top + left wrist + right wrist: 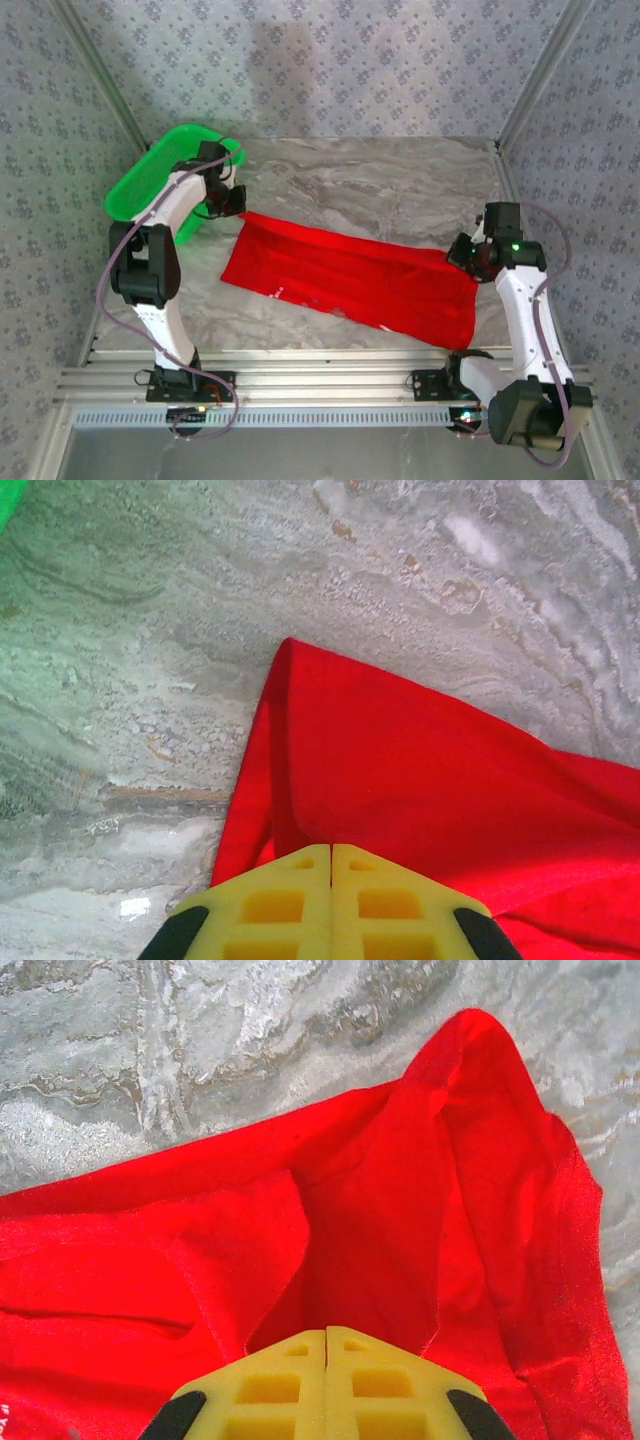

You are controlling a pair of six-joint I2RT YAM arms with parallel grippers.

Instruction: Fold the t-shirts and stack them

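While the left arm [170, 215] and right arm [522, 290] hold its ends, the red t-shirt [350, 275], seen from above, lies stretched on the desk [400, 185].
Left wrist: the left fingers [290, 900], clenched, pinch a shirt corner. Right wrist: the right fingers [370, 1380], clenched, grip bunched cloth.

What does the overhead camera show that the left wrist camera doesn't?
Overhead: the whole red t-shirt stretched out, the right end effector at its right end, and the wallpapered walls. Left wrist: the left end effector up close, its yellow fingers shut on a raised fold of cloth. Both: the t-shirt and the marble table.
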